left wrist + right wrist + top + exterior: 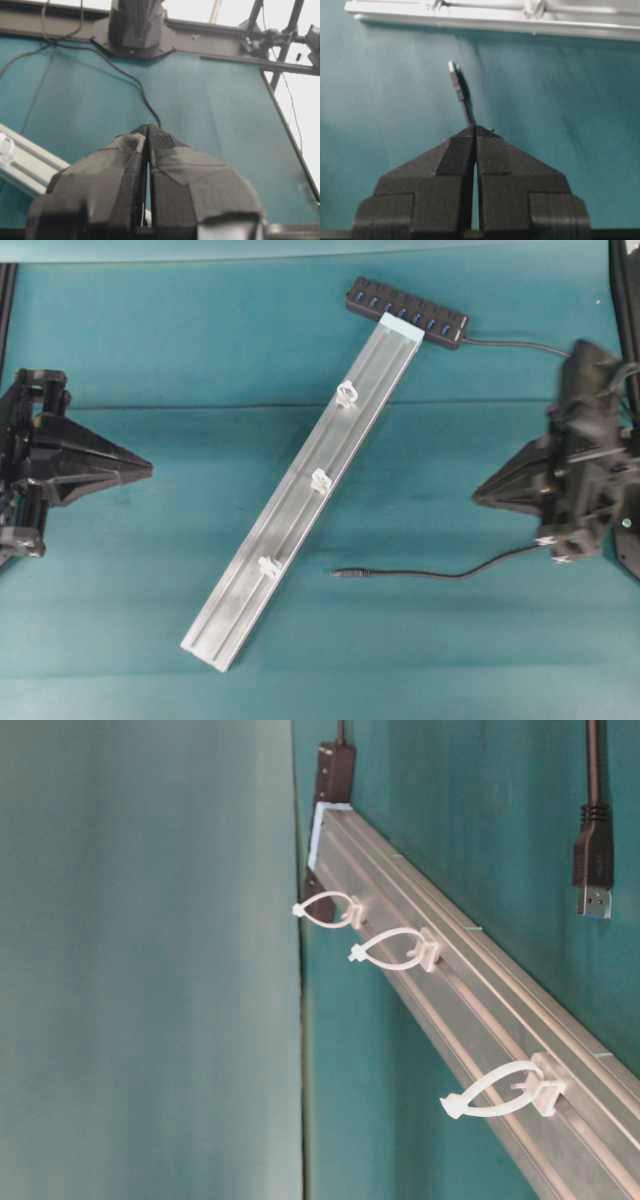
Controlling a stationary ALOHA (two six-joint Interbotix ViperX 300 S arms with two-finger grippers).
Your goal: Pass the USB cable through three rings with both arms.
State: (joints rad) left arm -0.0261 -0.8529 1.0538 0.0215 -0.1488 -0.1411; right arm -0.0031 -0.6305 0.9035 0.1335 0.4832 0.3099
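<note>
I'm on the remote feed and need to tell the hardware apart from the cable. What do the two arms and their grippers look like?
Both are black, skeletal frames. The left gripper and right gripper each taper to a pointed wedge. In the wrist views their fingers look wrapped in matte black tape, with textured inner strips. Loose black wiring hangs around the right arm, and small white fittings show on its lower edge.

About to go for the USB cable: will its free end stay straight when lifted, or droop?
Likely droop: the USB cable is thin and lies in a loose curve. Only the short plug looks stiff. Probably light, so it may slide when nudged.
</note>
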